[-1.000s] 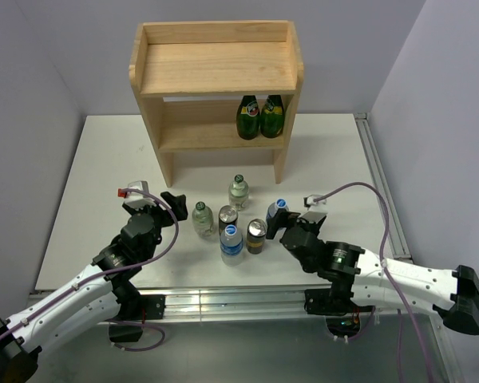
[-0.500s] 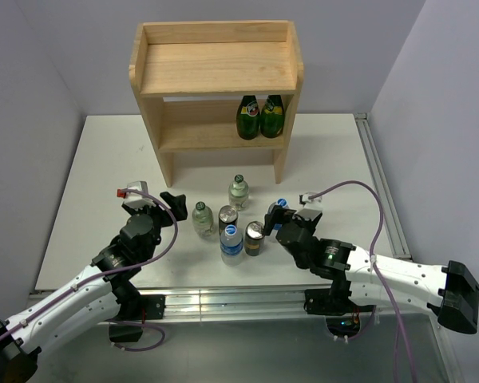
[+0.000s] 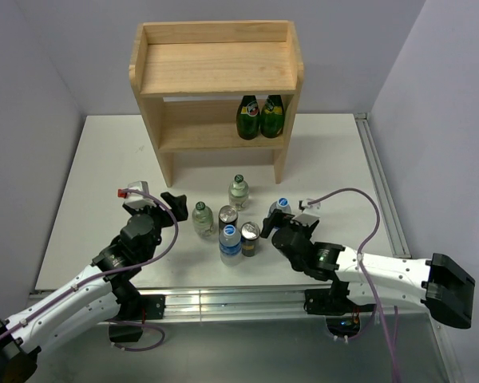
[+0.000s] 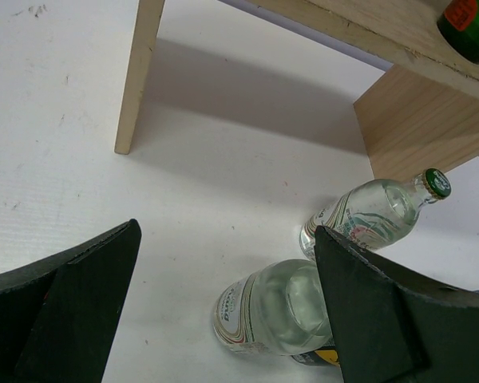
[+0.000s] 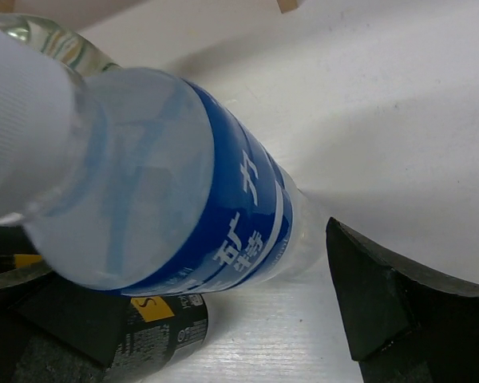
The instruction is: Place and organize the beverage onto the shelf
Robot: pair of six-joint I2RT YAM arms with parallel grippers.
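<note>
The wooden shelf (image 3: 215,68) stands at the back of the table. In front of it stand the loose drinks: two clear green-capped glass bottles (image 3: 238,191) (image 3: 201,218), two cans (image 3: 227,215) (image 3: 250,237) and two blue-labelled water bottles (image 3: 231,242) (image 3: 280,209). My right gripper (image 3: 273,224) is open, its fingers either side of the right water bottle (image 5: 184,183), with a can (image 5: 164,327) by its left finger. My left gripper (image 3: 166,204) is open just left of the nearer glass bottle (image 4: 271,311), with nothing held. The other glass bottle (image 4: 375,215) stands behind it.
Two dark green bottles (image 3: 248,117) (image 3: 272,116) stand at the right end of the shelf's lower tier. The shelf's legs (image 4: 140,72) rest on the white table (image 3: 104,159). A metal rail (image 3: 379,183) runs along the table's right edge.
My right arm has moved down, bringing its open jaws round the right water bottle. The near can has slid slightly left. The left arm has not moved.
</note>
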